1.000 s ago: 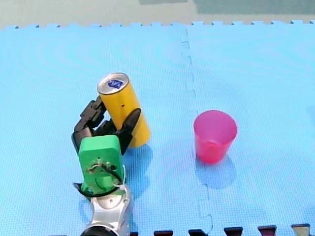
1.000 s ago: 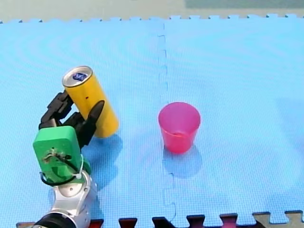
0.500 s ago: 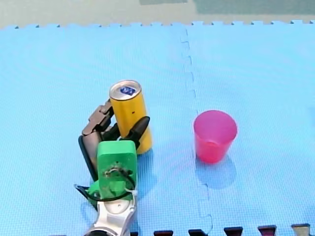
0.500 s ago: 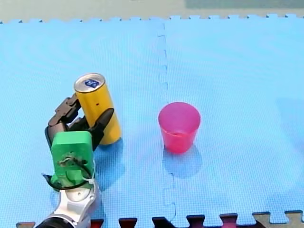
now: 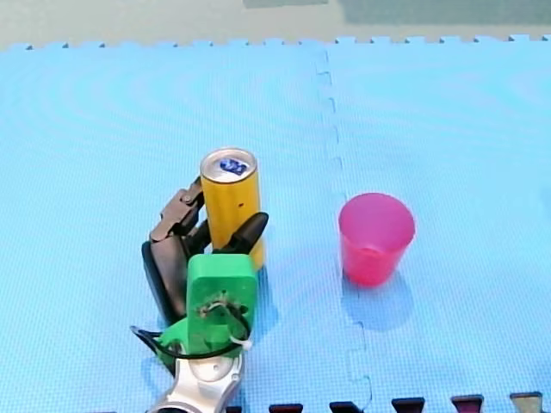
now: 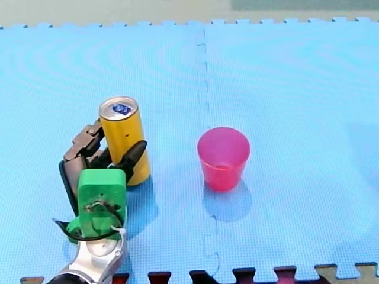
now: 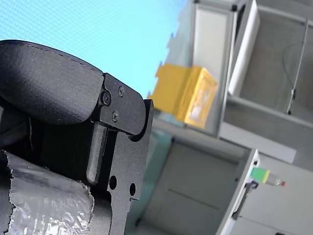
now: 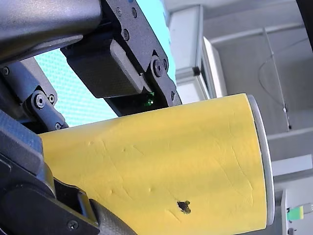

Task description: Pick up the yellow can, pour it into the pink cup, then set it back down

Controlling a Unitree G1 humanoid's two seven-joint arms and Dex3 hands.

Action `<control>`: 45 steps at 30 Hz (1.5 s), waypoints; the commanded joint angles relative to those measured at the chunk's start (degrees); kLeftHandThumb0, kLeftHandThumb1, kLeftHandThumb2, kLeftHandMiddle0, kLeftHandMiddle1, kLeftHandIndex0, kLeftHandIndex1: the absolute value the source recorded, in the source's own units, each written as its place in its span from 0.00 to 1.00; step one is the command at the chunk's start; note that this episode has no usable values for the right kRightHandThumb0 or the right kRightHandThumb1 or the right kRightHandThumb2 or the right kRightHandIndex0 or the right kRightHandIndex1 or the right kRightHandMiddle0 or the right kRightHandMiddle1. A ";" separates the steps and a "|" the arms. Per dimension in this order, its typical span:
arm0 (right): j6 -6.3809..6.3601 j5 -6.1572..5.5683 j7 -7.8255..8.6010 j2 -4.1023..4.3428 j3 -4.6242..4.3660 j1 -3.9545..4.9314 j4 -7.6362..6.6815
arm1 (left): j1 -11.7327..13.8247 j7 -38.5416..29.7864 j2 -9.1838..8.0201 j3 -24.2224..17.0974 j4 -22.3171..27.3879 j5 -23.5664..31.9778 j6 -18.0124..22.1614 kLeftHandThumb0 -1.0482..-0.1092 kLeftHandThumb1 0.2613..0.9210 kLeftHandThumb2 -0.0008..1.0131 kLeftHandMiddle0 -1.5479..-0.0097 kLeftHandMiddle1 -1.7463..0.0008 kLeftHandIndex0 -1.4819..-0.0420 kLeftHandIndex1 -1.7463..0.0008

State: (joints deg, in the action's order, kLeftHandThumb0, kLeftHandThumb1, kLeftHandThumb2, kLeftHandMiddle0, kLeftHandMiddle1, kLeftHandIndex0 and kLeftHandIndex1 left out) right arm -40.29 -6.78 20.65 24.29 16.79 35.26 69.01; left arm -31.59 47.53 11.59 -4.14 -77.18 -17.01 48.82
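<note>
I see the left hand [image 5: 176,249] in the lower left of the frame. Its arm comes in from the bottom edge, and its fingers are wrapped around the can [image 5: 231,202]. The can is upright, just above the hand in the picture. The cup [image 5: 375,237] stands on the mat [image 5: 448,129] right of centre, well apart from the can. The seam [image 5: 331,129] of the mat runs between them, just beside the cup.

yellow can [image 5: 231,202]: upright, silver top, in left robot hand [image 5: 185,258] | pink cup [image 5: 375,237]: upright, apart, rightward
</note>
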 commanded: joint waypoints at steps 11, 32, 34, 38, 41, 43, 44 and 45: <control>0.37 -0.39 0.26 0.85 0.20 -0.18 -0.12 | -0.23 1.59 -0.42 1.09 -0.07 -0.97 0.61 0.75 0.84 0.00 0.18 1.00 0.20 1.00; 0.89 -0.67 0.99 1.13 0.31 0.07 -0.11 | -0.02 -1.32 0.49 -0.72 -0.04 1.92 2.39 0.74 0.81 0.00 0.18 1.00 0.20 1.00; 0.92 -0.67 1.04 1.16 0.31 0.11 -0.13 | -0.03 -1.67 0.57 -0.91 -0.03 2.12 2.60 0.74 0.81 0.00 0.18 1.00 0.20 1.00; 0.94 -0.66 1.13 1.22 0.29 0.16 -0.10 | -0.08 -2.24 0.78 -1.37 -0.02 2.49 3.11 0.74 0.80 0.00 0.18 1.00 0.20 1.00; 0.92 -0.64 1.15 1.29 0.29 0.16 -0.07 | -0.12 -2.25 0.89 -1.49 -0.02 2.49 3.22 0.74 0.80 0.00 0.18 1.00 0.20 1.00; 0.96 -0.60 1.12 1.35 0.27 0.16 -0.05 | -0.14 -2.31 0.98 -1.60 -0.02 2.52 3.28 0.74 0.80 0.00 0.18 1.00 0.20 1.00; 0.97 -0.58 1.10 1.36 0.25 0.17 -0.05 | -0.14 -2.39 1.02 -1.68 -0.02 2.56 3.33 0.74 0.80 0.00 0.17 1.00 0.20 1.00; 0.97 -0.56 1.08 1.37 0.24 0.17 -0.05 | -0.13 -2.46 1.05 -1.75 -0.02 2.59 3.37 0.74 0.80 0.00 0.17 1.00 0.20 1.00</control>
State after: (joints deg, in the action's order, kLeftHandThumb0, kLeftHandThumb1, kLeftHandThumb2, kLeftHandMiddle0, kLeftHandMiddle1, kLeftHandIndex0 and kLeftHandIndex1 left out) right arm -39.43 -7.29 21.71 25.20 17.01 35.34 69.03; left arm -31.50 45.20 12.49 -5.74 -77.31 -14.55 51.48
